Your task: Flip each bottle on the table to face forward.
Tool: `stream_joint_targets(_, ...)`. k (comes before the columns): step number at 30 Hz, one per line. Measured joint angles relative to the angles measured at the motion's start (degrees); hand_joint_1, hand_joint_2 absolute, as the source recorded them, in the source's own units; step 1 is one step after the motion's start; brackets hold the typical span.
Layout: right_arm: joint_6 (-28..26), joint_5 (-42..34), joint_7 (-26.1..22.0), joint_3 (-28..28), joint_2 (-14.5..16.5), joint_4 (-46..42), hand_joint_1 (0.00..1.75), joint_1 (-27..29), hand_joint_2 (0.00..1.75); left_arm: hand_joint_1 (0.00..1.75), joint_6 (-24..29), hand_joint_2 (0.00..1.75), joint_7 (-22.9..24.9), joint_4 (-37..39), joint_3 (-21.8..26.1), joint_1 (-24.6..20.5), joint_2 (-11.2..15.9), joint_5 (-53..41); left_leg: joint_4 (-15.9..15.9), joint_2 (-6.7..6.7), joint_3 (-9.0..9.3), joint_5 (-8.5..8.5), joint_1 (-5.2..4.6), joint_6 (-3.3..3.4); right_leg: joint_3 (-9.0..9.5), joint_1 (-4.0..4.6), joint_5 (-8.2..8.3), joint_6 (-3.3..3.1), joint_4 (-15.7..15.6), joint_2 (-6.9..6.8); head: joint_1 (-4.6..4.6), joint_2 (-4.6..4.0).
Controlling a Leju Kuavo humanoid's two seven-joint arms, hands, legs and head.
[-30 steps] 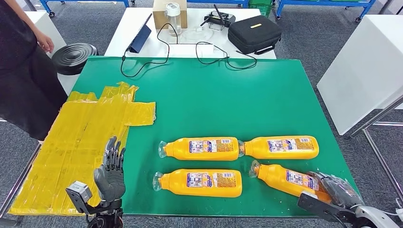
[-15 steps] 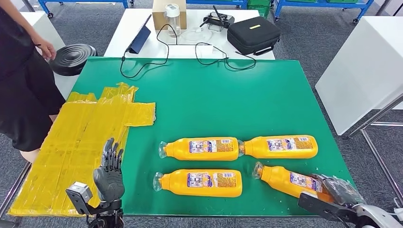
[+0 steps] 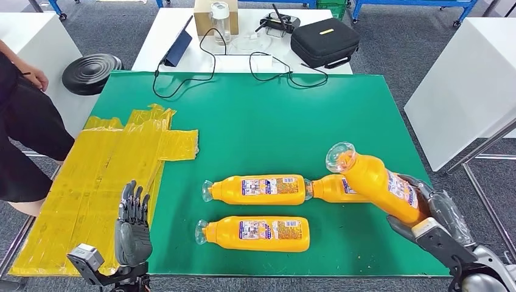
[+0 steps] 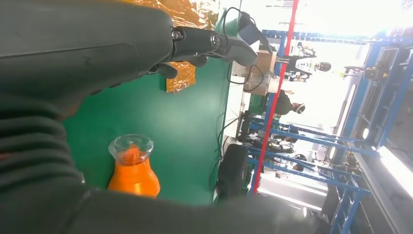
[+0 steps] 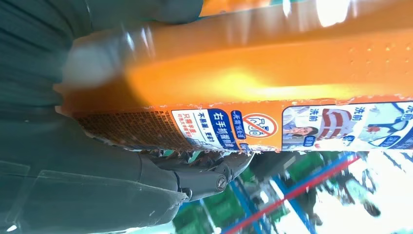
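Note:
My right hand [image 3: 439, 213] grips an orange bottle [image 3: 374, 181] by its base and holds it tilted above the green table [image 3: 268, 128], clear cap end up and toward the far left. The right wrist view shows that held bottle [image 5: 253, 78] close up, label side visible, with my fingers [image 5: 204, 175] wrapped round it. Three more orange bottles lie on their sides: one in the middle [image 3: 258, 190], one nearer the front edge [image 3: 255, 233], and one [image 3: 331, 188] partly hidden behind the raised bottle. My left hand [image 3: 132, 225] is open at the front left, fingers straight, holding nothing.
Yellow plastic sheeting [image 3: 97, 182] covers the table's left side. A white table behind holds a black case [image 3: 324, 41], cables, a jar and a box. A person [image 3: 24, 121] stands at the left. A white cabinet [image 3: 462, 85] stands to the right.
My right hand has lifted the front right bottle off the table and tilted it upward. The left hand sank slightly. The person at the left shifted further out.

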Motion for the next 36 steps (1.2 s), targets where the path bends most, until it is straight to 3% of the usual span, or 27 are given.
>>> stream_joint_targets(12,0.5,-2.6,-2.3,-3.6,1.9,-4.0,1.75,2.1,1.75,0.0,-1.0,1.75,0.0,0.0,0.3,-0.2,0.0,0.7,0.0,0.0,-0.11,-0.01,-0.01,0.0,-0.19,-0.01,0.0,0.0,0.0,-0.01,-0.01,0.0)
stream_joint_targets(18,2.6,-6.5,-5.1,-3.4,2.3,-4.5,1.75,3.6,1.75,0.0,-4.4,1.75,0.0,0.0,-0.1,-0.6,0.0,3.6,0.0,0.01,-0.26,-0.02,-0.01,-0.01,-0.22,-0.01,0.0,0.0,0.0,0.01,0.0,0.0)
stream_joint_targets(21,0.4,-5.9,-4.8,1.5,3.1,-3.1,1.75,2.2,1.75,0.0,-5.6,1.75,0.2,0.0,-1.8,-1.2,0.1,5.8,0.0,0.03,-0.28,0.0,0.01,-0.01,-0.23,0.01,0.02,0.0,0.0,0.02,-0.01,0.0)
stream_joint_targets(27,-9.0,-4.2,-1.9,17.0,6.7,7.2,1.75,-6.6,1.75,0.0,-5.9,1.75,1.6,1.0,-6.6,-4.4,0.1,10.2,0.0,0.07,-0.28,0.27,0.07,-0.07,-0.34,0.08,0.22,-0.1,0.0,0.03,-0.02,0.0)
stream_joint_targets(32,-9.6,-5.2,-0.2,23.8,8.5,12.9,1.75,-11.7,1.75,0.0,-6.3,1.75,3.0,1.7,-8.2,-5.4,0.3,13.5,0.0,0.05,-0.5,0.31,0.08,-0.05,-0.43,0.09,0.27,-0.09,0.1,0.04,0.02,0.0)
stream_joint_targets(36,-11.4,-5.1,1.0,30.5,13.2,21.5,1.75,-18.6,1.75,0.0,-5.6,1.75,5.2,1.9,-9.7,-7.2,0.6,15.6,0.0,0.22,-0.48,0.38,0.08,-0.13,-0.55,0.09,0.37,-0.2,0.1,0.12,0.01,0.0)
